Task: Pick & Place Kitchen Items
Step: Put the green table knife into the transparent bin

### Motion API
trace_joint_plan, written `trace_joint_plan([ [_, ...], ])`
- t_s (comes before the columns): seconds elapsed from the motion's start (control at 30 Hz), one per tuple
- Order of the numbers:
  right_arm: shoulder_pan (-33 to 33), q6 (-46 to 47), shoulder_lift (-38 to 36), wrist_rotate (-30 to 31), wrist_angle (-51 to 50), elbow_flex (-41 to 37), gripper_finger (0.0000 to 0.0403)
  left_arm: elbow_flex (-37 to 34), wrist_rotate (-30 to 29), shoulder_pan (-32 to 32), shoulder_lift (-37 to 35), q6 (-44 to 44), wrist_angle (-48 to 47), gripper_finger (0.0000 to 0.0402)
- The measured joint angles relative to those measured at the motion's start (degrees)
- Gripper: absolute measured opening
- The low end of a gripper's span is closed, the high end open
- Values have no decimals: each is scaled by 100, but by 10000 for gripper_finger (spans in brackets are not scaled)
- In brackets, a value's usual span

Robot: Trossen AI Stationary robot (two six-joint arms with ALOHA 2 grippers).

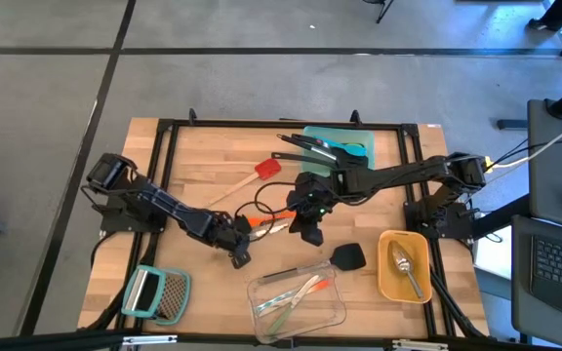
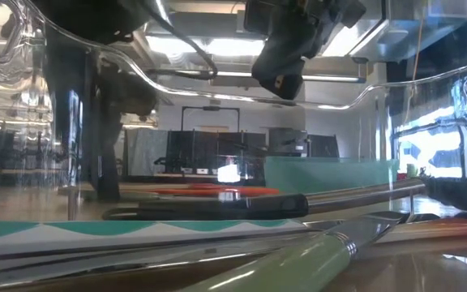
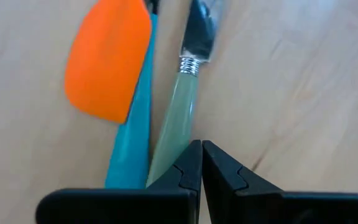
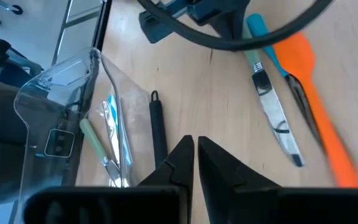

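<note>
Nearest the left wrist lens: left gripper (image 3: 201, 163), fingers pressed together with nothing between them, tips just beside the knife's green handle (image 3: 178, 115). The teal tool (image 3: 132, 134) and orange spatula (image 3: 109, 59) lie just beside that knife, all three bunched mid-table.

From table centre in the high view:
- red spatula (image 1: 265, 169), wooden handle, at about 11 o'clock.
- black slotted spatulas (image 1: 312, 144) resting on the teal container (image 1: 355, 139), 12 o'clock.
- black spatula (image 1: 347, 256) at 4 o'clock, between the clear container (image 1: 334, 314) and yellow container (image 1: 387, 275).
- silver spoon (image 1: 405, 265) inside the yellow one.
- grater (image 1: 169, 295) at 8 o'clock.

Right gripper (image 4: 195, 153) hovers centrally, fingers nearly together, empty.
</note>
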Motion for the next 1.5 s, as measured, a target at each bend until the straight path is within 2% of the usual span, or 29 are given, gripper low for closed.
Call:
trace_joint_plan([
  [0.17, 4, 3, 5, 2, 58, 0, 25, -60, 167, 187, -81, 229, 101, 5],
  [0.23, 4, -38, 99, 2, 255, 2, 25, -106, 40, 178, -266, 352, 184, 3],
  [0.4, 4, -53, 608, -21, 1203, 5, 25, -119, -543, 104, -1194, 202, 135, 1],
  [0.53, -104, 750, 1186, -437, 1970, 7, 35, -457, -605, 130, -1923, 165, 156, 3],
  [0.63, -146, 1145, 1527, -359, 2041, 7, 71, -973, -282, 147, -2362, -25, 213, 1],
  [0.87, -25, 874, 1775, 499, 2117, 4, 206, -2219, 278, 85, -3275, -152, 1595, 5],
  [1.03, -26, 667, 1775, 935, 2105, 4, 254, -2461, 346, 55, -3671, -90, 1699, 17],
  [1.17, -39, 647, 1874, 1074, 2191, 12, 255, -2453, 367, 88, -3762, 420, 1724, 36],
  [1.5, 136, 509, 2321, 798, 2280, 18, 219, -2452, 354, 200, -3685, 912, 1722, 111],
])
